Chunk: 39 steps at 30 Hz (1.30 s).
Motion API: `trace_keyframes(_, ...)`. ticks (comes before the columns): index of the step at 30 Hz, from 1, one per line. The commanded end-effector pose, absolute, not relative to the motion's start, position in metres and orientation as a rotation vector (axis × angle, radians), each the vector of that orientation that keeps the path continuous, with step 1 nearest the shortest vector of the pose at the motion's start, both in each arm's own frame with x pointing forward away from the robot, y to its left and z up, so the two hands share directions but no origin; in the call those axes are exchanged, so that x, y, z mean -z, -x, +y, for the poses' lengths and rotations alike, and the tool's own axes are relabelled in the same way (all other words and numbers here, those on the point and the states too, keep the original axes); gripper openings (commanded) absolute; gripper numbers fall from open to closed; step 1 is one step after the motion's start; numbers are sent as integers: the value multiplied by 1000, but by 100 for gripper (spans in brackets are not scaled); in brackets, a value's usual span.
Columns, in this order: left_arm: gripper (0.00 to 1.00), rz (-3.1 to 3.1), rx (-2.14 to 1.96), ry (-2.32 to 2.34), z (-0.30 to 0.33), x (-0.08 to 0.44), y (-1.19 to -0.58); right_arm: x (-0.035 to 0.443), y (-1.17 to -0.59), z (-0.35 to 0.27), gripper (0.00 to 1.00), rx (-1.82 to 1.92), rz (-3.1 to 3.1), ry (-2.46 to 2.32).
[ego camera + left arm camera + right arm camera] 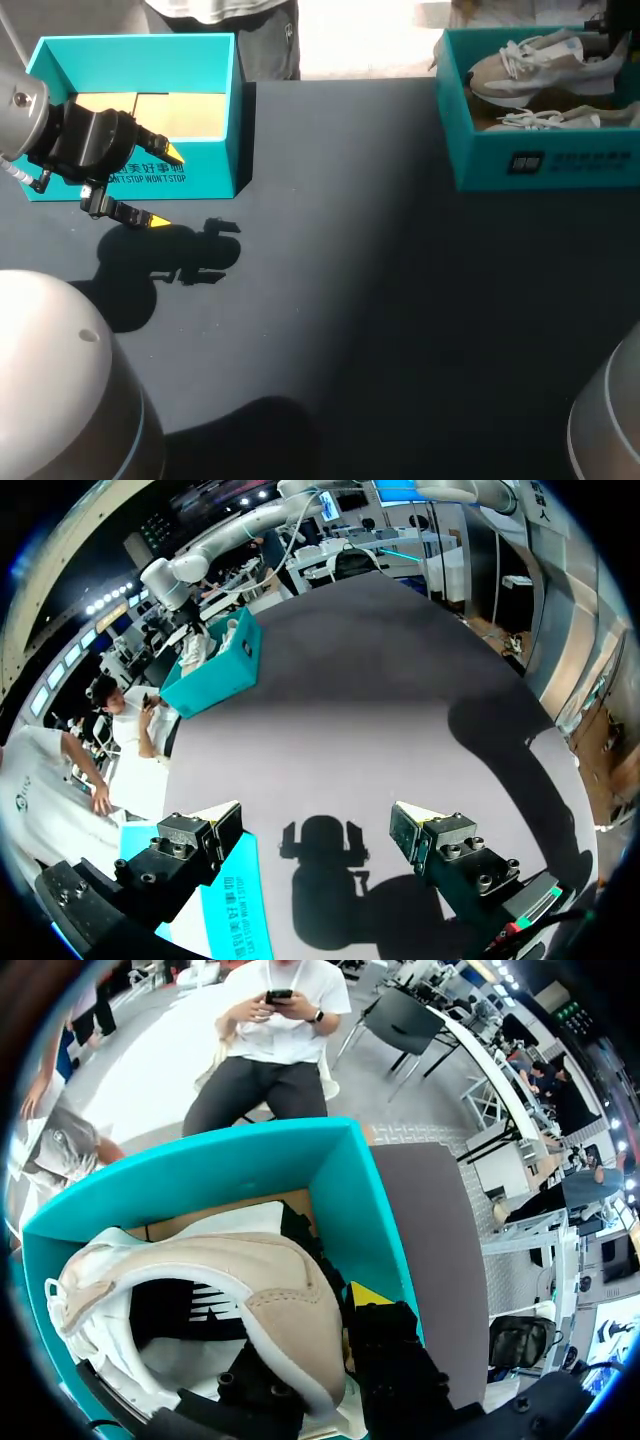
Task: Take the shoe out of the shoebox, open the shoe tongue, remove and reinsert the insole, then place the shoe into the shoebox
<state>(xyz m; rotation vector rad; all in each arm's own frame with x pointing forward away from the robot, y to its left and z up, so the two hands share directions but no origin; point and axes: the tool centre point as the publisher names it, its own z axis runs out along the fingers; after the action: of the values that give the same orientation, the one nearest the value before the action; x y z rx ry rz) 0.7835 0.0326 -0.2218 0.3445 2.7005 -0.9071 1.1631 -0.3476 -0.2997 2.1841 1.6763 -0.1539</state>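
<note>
A beige and white shoe (530,65) lies in the teal shoebox (540,160) at the table's far right, above a second shoe (550,118). My right gripper (615,45) is down in that box. In the right wrist view the right gripper (315,1345) is shut on the heel of the shoe (270,1290), one finger inside the collar and the yellow-tipped finger (370,1295) outside, against the shoebox's (200,1165) wall. My left gripper (167,188) hovers open in front of another teal box (235,110) at the far left, with nothing between its fingers (215,825).
The left teal box holds no shoe and shows a bare cardboard floor (170,115). Dark tabletop (380,300) stretches between the two boxes and toward the front. Seen in the left wrist view, the far shoebox (215,665) stands across the table.
</note>
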Motion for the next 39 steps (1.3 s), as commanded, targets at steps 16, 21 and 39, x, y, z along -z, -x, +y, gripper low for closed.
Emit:
trace_keyframes(16, 100, 2703, 904, -346, 33, 221, -783, 316, -1166, -341, 0, 172, 1711, -2208)
trace_keyframes(21, 100, 2703, 904, -346, 33, 221, -783, 330, -1174, -329, 0, 164, 1726, -2208)
trace_keyframes(39, 100, 2703, 904, -346, 33, 221, -783, 350, -1172, -333, 0, 196, 1741, -2217)
